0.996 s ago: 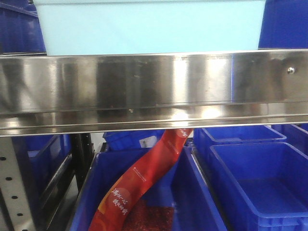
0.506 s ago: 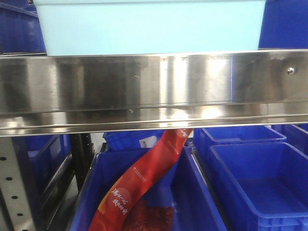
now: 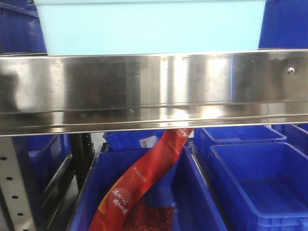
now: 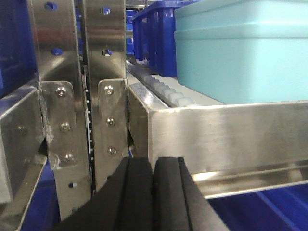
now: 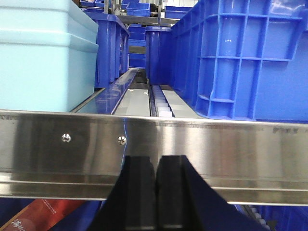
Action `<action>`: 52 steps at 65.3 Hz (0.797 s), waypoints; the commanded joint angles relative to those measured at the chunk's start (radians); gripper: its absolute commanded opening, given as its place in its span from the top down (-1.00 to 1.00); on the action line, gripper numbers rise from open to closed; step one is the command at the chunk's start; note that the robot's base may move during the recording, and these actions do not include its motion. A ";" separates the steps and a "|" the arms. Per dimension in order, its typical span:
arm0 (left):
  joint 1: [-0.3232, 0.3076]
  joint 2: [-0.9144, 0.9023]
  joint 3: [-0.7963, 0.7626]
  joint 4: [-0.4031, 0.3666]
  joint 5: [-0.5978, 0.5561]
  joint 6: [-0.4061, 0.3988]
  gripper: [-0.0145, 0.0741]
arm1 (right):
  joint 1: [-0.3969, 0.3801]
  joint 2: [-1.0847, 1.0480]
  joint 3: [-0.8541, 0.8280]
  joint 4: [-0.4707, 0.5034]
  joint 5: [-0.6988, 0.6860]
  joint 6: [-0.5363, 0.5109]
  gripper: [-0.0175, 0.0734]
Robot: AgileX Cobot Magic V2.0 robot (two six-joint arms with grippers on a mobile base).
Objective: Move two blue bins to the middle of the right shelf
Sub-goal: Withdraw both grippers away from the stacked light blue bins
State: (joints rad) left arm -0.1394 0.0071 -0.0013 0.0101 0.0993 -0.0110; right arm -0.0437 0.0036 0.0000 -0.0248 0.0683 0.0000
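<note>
A pale light-blue bin (image 3: 149,26) stands on the shelf level behind the wide steel front rail (image 3: 154,89). In the left wrist view the bin (image 4: 240,53) sits up and to the right, beside a roller track, above the rail (image 4: 226,139). My left gripper (image 4: 153,166) is shut and empty, just in front of the rail's left corner. In the right wrist view the same bin (image 5: 43,53) is at the upper left. My right gripper (image 5: 157,163) is shut on nothing, close to the rail (image 5: 216,144) and below the bin's right end.
A dark blue crate (image 5: 240,57) stands to the right of the pale bin on the same level. Perforated steel uprights (image 4: 62,96) rise at the rack's left. Below the rail, open dark blue bins (image 3: 260,183) and a red bag (image 3: 144,178) sit.
Only the dark reflections on the steel rail have shifted slightly. The bin and everything below it stay where they were.
</note>
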 commanded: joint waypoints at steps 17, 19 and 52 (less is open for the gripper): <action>0.005 -0.007 0.001 0.003 -0.090 0.001 0.92 | -0.006 -0.004 0.000 0.004 -0.016 0.000 0.98; 0.005 -0.007 0.001 0.003 -0.090 0.001 0.92 | -0.006 -0.004 0.000 0.004 -0.016 0.000 0.98; 0.005 -0.007 0.001 0.003 -0.090 0.001 0.92 | -0.006 -0.004 0.000 0.004 -0.016 0.000 0.98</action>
State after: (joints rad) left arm -0.1376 0.0054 0.0021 0.0101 0.0266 -0.0110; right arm -0.0437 0.0036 0.0000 -0.0248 0.0683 0.0000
